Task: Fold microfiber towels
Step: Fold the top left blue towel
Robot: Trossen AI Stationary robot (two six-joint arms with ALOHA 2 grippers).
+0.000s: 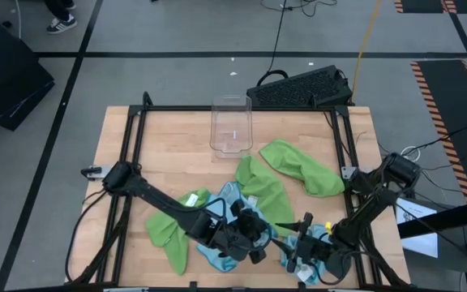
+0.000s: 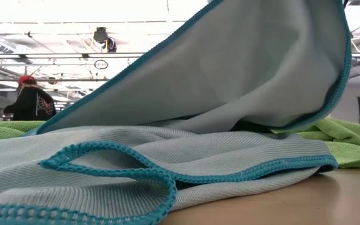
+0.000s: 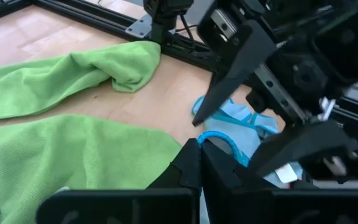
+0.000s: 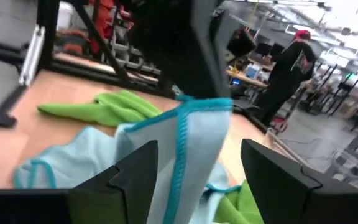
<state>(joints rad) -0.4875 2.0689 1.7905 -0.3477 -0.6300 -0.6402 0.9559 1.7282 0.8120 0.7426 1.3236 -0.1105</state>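
A light blue towel with a teal hem (image 1: 224,253) lies at the table's near edge; one part of it is lifted, as the low view (image 2: 242,69) shows. My left gripper (image 1: 246,231) is shut on it. My right gripper (image 4: 197,155) is open, its fingers on either side of the hanging blue cloth (image 4: 191,143); whether they touch it I cannot tell. It is just right of the left gripper in the high view (image 1: 300,245). Lime green towels lie flat at the near left (image 1: 169,231), the middle (image 1: 267,193) and the right (image 1: 300,166). My left gripper pinches the blue towel at its teal-hemmed edge (image 3: 219,140) between its two shut fingers. In the right wrist view the cloth's top (image 4: 204,107) hangs from it and drapes down slack. The rest of the towel (image 2: 167,156) lies on the table.
A clear plastic bin (image 1: 231,126) stands at the far middle of the table. A black frame (image 1: 136,122) runs around the working area. A dark keyboard-like box (image 1: 298,88) lies beyond the far edge. A person (image 4: 291,62) stands in the room behind.
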